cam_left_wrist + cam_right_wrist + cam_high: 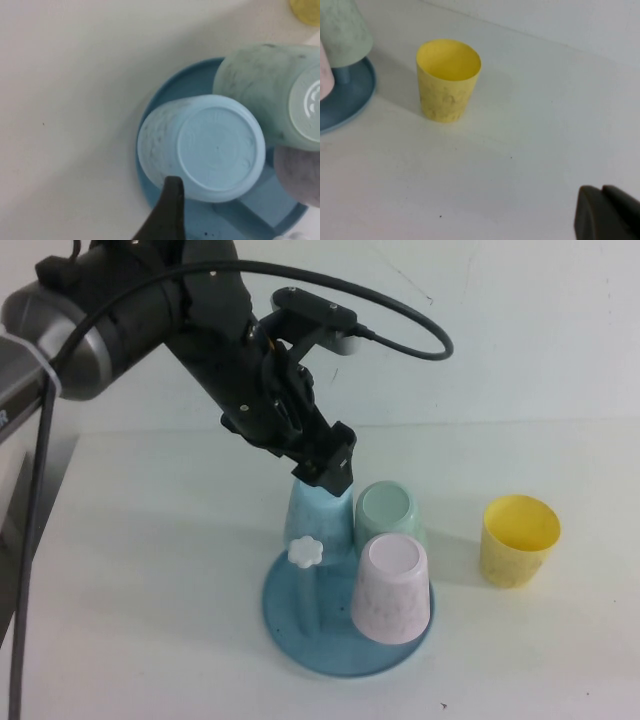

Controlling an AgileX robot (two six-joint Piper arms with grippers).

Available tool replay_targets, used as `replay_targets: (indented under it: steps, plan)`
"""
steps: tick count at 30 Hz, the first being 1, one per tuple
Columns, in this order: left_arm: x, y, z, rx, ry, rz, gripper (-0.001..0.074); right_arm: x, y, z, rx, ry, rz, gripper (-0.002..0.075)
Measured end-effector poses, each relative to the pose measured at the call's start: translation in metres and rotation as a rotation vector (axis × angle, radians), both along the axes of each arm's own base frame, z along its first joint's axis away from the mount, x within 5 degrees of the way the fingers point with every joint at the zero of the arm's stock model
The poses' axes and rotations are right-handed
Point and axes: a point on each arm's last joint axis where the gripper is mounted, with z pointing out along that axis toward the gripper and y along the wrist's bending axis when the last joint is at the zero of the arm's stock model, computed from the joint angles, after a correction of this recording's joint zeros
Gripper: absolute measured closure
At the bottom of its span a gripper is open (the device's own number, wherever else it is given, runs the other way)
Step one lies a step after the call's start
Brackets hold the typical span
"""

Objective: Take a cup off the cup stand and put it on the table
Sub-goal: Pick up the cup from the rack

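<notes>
The light sky-blue cup (315,525) sits upside down on a peg at the back of the round blue cup stand (300,640). My left gripper (325,465) hangs right at the cup's top, pointing down at it. In the left wrist view the cup's base (217,147) fills the middle, with one dark finger (170,210) beside its edge; the other finger is out of frame, so the jaws stand wide open. My right gripper (607,215) is shut and empty over the white table (150,590), out of the high view.
A mint-green cup (387,512) and a pale pink cup (392,588) sit upside down on the stand. A bare peg with a white flower knob (305,552) stands at the stand's left. A yellow cup (518,540) stands upright on the table to the right.
</notes>
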Motion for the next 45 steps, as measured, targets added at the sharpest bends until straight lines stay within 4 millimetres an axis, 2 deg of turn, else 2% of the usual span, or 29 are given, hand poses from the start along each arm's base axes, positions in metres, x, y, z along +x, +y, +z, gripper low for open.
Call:
replay_targets:
  steps: [5,14,20,23,27,33,38,42,45]
  plan:
    - [0.009,-0.008,-0.007,0.023,-0.004,-0.031,0.0052,0.000,0.000,0.000,0.001,-0.002,0.000,0.0729]
    - [0.024,-0.012,-0.041,0.111,0.051,-0.061,0.0047,0.000,0.000,0.000,0.001,-0.002,0.000,0.0729]
    - [0.032,-0.014,-0.055,0.128,0.040,-0.061,0.0048,0.000,0.000,0.000,0.001,-0.002,0.000,0.0729]
    - [0.034,-0.015,-0.057,0.129,0.042,-0.061,0.0082,0.000,0.000,0.000,0.000,-0.002,0.001,0.0729]
    - [0.034,-0.016,-0.057,0.119,0.047,-0.060,0.0196,0.000,0.000,0.000,0.000,-0.002,0.001,0.0729]
    - [0.032,-0.016,-0.057,0.117,0.062,-0.064,0.0195,0.000,0.000,0.000,0.000,-0.004,0.000,0.0729]
    - [0.025,-0.013,-0.045,0.131,0.087,-0.082,0.0195,0.001,0.000,0.002,0.016,-0.027,-0.006,0.0729]
    - [0.025,-0.013,-0.019,0.111,0.031,-0.098,0.0195,0.003,0.001,0.006,0.062,-0.068,-0.016,0.0729]
    - [0.026,-0.013,0.009,0.075,-0.046,-0.096,0.0195,0.005,0.002,0.012,0.112,-0.123,-0.023,0.0729]
